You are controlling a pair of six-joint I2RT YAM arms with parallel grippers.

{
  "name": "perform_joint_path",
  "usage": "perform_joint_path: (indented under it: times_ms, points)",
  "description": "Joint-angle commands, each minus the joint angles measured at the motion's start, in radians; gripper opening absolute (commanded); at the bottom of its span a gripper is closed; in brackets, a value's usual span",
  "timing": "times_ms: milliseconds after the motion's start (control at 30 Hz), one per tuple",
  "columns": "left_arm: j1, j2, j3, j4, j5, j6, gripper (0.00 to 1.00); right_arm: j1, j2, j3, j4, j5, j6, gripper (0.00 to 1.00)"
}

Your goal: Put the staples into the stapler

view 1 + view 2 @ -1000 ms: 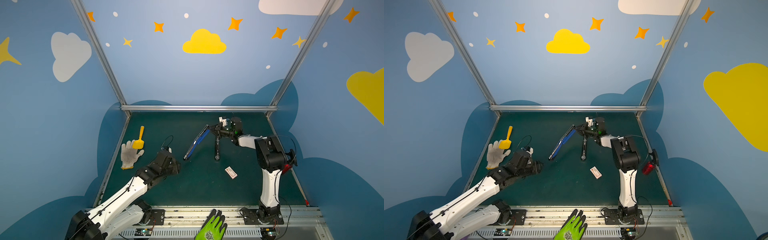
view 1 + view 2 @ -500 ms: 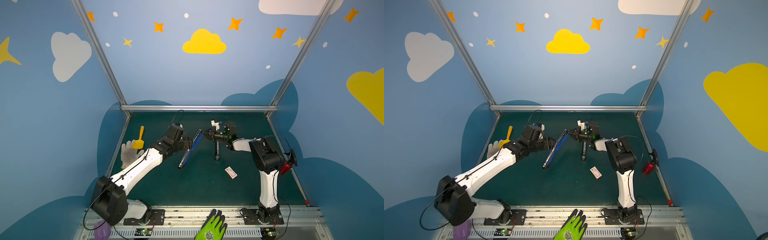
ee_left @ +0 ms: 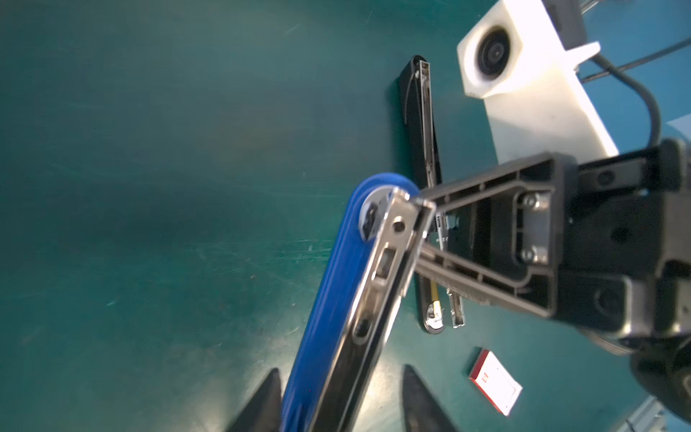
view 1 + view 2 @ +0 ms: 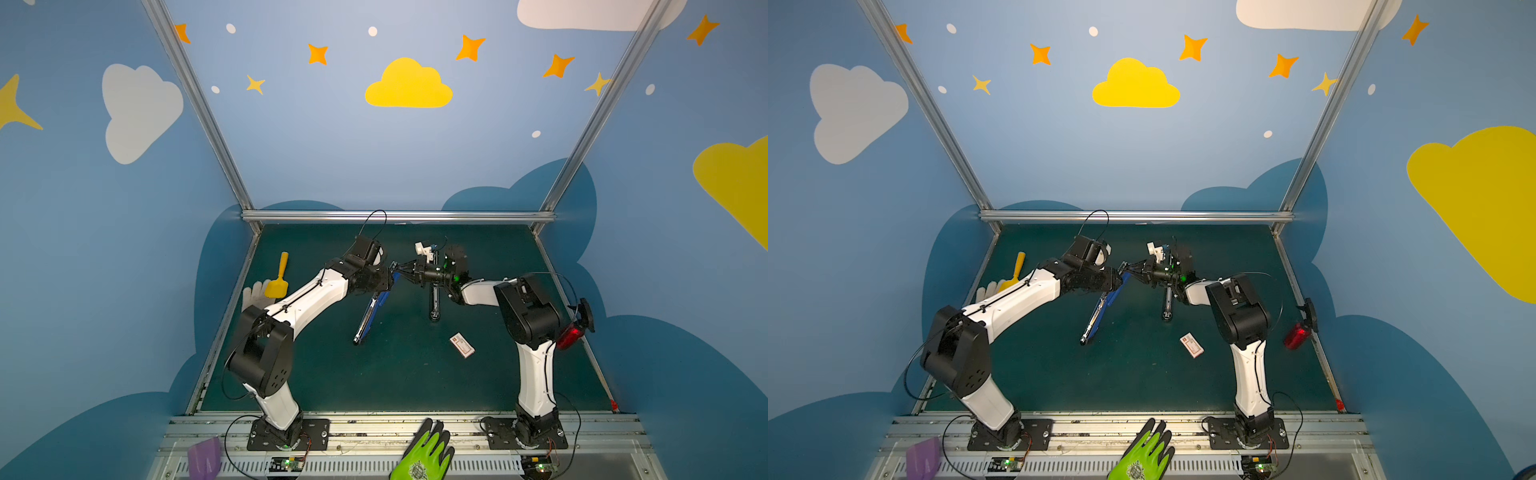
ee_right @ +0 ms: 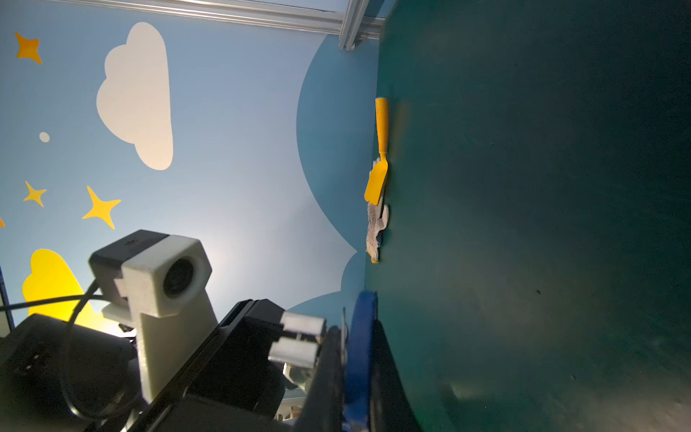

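The stapler (image 3: pixel 336 299), a blue arm with a shiny metal channel, slants up from the green mat (image 4: pixel 332 374) in both top views (image 4: pixel 372 309) (image 4: pixel 1100 309). My right gripper (image 3: pixel 418 202) (image 5: pixel 355 329) is shut on its raised hinge end. My left gripper (image 3: pixel 341 370) (image 4: pixel 388 280) straddles the arm just below. One of its fingers (image 3: pixel 422 404) stands clear of the metal, so it is open. A second, black stapler lies flat beyond. Along it runs a silvery strip (image 3: pixel 458 310) that is its own metal channel.
A small white box with a red mark (image 4: pixel 462 345) (image 3: pixel 493 385) lies front right of the stapler. A yellow scoop (image 4: pixel 279 278) and a white glove (image 4: pixel 253 293) sit by the left wall. A green glove (image 4: pixel 426 453) rests on the front rail.
My left arm has swung from the front left of the mat up to the stapler and now straddles it. The right gripper has carried the stapler's raised end slightly left.
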Motion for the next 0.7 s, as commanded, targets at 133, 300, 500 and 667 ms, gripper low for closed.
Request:
perform_joint_path:
  times_ms: [133,300,500,667]
  points:
    - [0.003,0.064,0.07,-0.051,0.049,0.066,0.25,0.006,0.009,0.026,0.106,-0.057,0.053,0.0]
    - [0.005,0.079,0.08,-0.067,0.04,0.089,0.05,0.002,0.018,0.028,0.098,-0.064,0.049,0.0]
    - [0.005,0.1,0.107,-0.109,0.012,0.146,0.04,-0.026,-0.015,0.005,-0.033,-0.046,-0.042,0.31]
    - [0.005,0.132,0.161,-0.192,-0.098,0.232,0.04,-0.068,-0.132,-0.058,-0.196,-0.031,-0.162,0.41]
